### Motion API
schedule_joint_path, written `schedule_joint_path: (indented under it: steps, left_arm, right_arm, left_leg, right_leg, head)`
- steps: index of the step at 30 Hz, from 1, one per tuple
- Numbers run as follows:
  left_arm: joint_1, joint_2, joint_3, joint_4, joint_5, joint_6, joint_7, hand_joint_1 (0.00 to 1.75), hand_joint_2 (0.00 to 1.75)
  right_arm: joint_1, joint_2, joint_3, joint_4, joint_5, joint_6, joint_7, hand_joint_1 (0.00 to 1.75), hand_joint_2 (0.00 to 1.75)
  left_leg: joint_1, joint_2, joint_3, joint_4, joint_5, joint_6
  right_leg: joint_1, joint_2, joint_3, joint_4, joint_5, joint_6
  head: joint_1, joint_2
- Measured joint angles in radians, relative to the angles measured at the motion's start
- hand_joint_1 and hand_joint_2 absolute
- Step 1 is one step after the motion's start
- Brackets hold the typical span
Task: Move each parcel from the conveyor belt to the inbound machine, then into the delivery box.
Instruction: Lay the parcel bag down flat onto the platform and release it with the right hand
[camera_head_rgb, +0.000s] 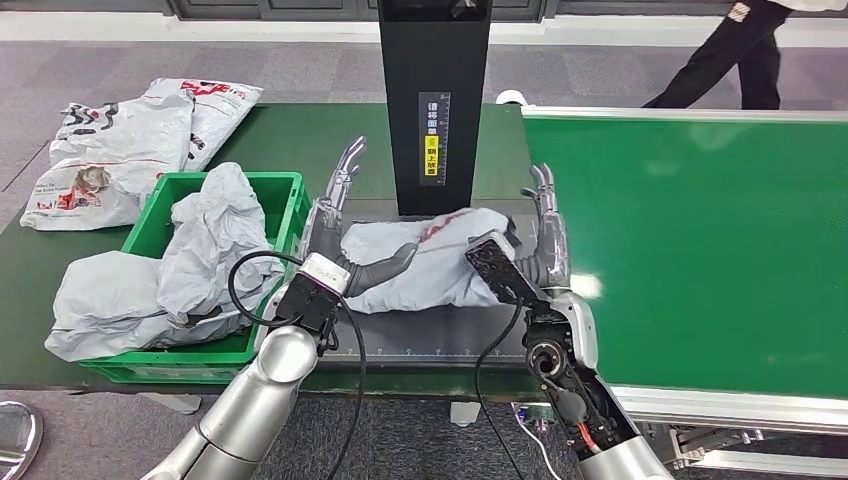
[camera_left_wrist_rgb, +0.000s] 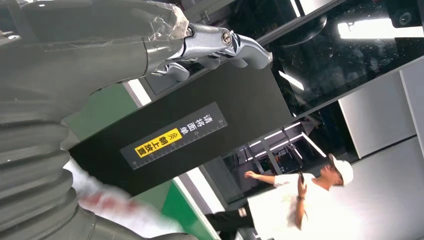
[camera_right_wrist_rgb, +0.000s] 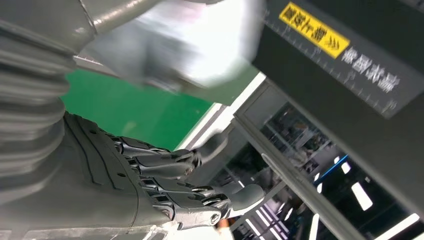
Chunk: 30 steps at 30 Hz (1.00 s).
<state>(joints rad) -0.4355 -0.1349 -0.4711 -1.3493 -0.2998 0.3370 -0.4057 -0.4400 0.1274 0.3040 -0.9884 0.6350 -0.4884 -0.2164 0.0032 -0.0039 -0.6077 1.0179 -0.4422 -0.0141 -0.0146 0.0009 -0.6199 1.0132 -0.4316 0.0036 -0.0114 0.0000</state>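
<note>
A crumpled grey parcel (camera_head_rgb: 430, 262) with red print is dropping onto the inbound machine's black plate (camera_head_rgb: 440, 340), under its black column (camera_head_rgb: 434, 100). My left hand (camera_head_rgb: 335, 215) stands at the parcel's left end, fingers stretched upward and apart, its thumb lying against the parcel. My right hand (camera_head_rgb: 545, 235) stands at the parcel's right end, fingers also straight. Neither hand grips it. The left wrist view shows straight fingers (camera_left_wrist_rgb: 220, 42) before the column (camera_left_wrist_rgb: 200, 125), with the parcel (camera_left_wrist_rgb: 115, 210) blurred. In the right wrist view the parcel (camera_right_wrist_rgb: 190, 45) is beside my right hand (camera_right_wrist_rgb: 165, 185).
The green delivery crate (camera_head_rgb: 290, 195), left of the plate, holds several grey parcels that spill over its side. More parcels (camera_head_rgb: 130, 140) lie at the table's back left. The green conveyor belt (camera_head_rgb: 700, 250) runs along the right. A person (camera_head_rgb: 740, 50) walks behind it.
</note>
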Motion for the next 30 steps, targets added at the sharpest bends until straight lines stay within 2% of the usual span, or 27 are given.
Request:
schedule_joint_path:
  steps: [10,18,26,30]
  left_arm:
    - [0.03,0.011,0.0,-0.014,-0.013,0.018,0.004,0.0,1.75]
    - [0.034,0.017,0.0,-0.004,-0.061,0.005,0.029,0.0,1.75]
    - [0.022,0.02,0.0,0.055,-0.106,-0.027,0.063,0.0,1.75]
    - [-0.004,0.02,-0.001,0.112,-0.165,-0.088,0.091,0.0,1.75]
  right_arm:
    - [0.068,-0.025,-0.053,-0.157,-0.041,-0.076,-0.027,0.0,1.75]
    - [0.174,-0.039,-0.094,-0.403,-0.072,-0.193,-0.096,0.0,1.75]
    - [0.228,-0.046,-0.103,-0.544,-0.079,-0.209,-0.108,0.0,1.75]
    - [0.229,-0.046,-0.104,-0.563,-0.078,-0.209,-0.113,0.0,1.75]
  left_leg:
    - [0.0,0.0,0.0,0.0,0.0,0.0]
    - [0.0,0.0,0.0,0.0,-0.001,0.001]
    - [0.0,0.001,0.0,0.0,-0.001,0.001]
    - [0.0,0.001,0.0,0.0,-0.001,0.001]
  right_leg:
    - [0.0,0.0,0.0,0.0,0.0,0.0]
    - [0.0,0.0,0.0,0.0,0.0,0.0]
    - [0.0,0.001,0.0,0.0,0.0,0.0]
    - [0.0,0.001,0.0,0.0,0.0,0.0]
  head:
    - [0.0,0.0]
    - [0.0,0.0]
    - [0.0,0.0]
    - [0.0,0.0]
